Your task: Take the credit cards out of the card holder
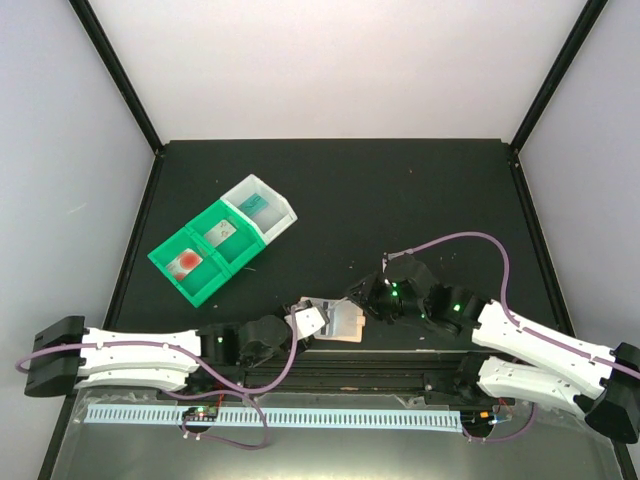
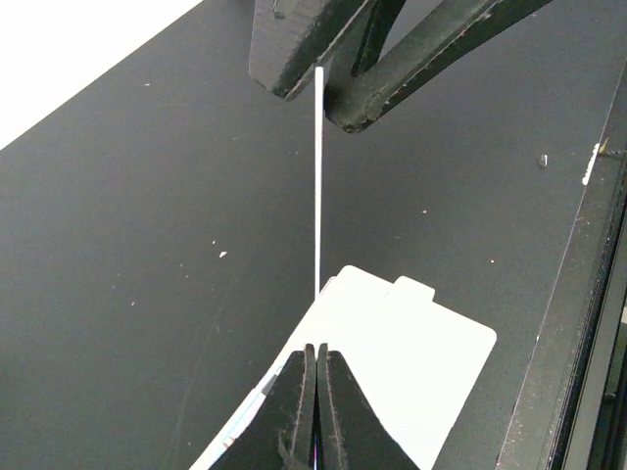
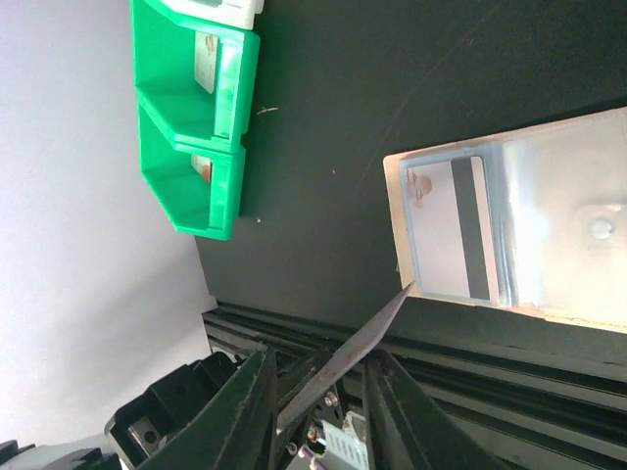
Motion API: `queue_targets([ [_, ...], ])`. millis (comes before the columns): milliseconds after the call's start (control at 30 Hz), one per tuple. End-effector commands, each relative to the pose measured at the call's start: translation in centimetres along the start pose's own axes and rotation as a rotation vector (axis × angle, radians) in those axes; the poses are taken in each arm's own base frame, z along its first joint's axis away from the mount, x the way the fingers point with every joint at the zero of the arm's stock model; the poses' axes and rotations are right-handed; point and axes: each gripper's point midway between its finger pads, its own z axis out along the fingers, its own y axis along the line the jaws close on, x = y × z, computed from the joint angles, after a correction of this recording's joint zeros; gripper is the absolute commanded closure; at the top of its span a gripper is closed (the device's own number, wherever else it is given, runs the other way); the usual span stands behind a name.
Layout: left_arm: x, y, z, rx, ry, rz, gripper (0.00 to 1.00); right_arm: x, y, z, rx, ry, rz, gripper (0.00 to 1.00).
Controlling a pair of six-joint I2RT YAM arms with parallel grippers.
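Note:
The card holder [image 1: 347, 323] lies open at the near edge, peach rim up in the right wrist view [image 3: 549, 215]. One credit card [image 3: 446, 230] with a dark stripe and a red blotch sits in its pale blue pocket. My left gripper [image 2: 317, 348] is shut on another credit card [image 2: 318, 196], seen edge-on as a thin white line above the holder [image 2: 411, 362]. That card's far end reaches between the fingers of my right gripper [image 3: 323, 357], which stand apart on either side of the card [image 3: 353, 352]. From above, the left gripper [image 1: 300, 325] and right gripper [image 1: 362, 300] face each other over the holder.
Two joined green bins [image 1: 200, 255] and a white bin [image 1: 262, 208] stand at the back left, each compartment holding a card. A black rail [image 1: 330, 375] runs along the near table edge under both arms. Purple cables loop by each arm.

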Motion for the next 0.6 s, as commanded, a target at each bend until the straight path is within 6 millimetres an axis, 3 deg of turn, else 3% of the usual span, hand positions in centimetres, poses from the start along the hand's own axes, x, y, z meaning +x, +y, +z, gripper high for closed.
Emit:
queue_targets([
  [0, -2.5, 0.3, -0.2, -0.036, -0.047, 0.022, 0.98, 0.2, -0.2, 0.4, -0.004, 0.01, -0.007, 0.79],
  [133, -2.3, 0.7, -0.3, -0.058, -0.051, -0.006, 0.98, 0.1, -0.6, 0.5, -0.005, 0.006, -0.01, 0.99],
  [233, -2.0, 1.5, -0.5, -0.096, -0.048, -0.065, 0.93, 0.1, -0.3, 0.5, -0.03, 0.0, -0.063, 0.99],
  [400, -1.5, 2.2, -1.0, -0.098, -0.016, -0.206, 0.63, 0.0, -0.2, 0.3, -0.092, -0.021, -0.167, 0.99],
  [567, -1.8, 2.8, -2.1, -0.042, -0.056, -0.431, 0.53, -0.5, -0.4, -0.4, -0.113, -0.068, -0.324, 0.99],
])
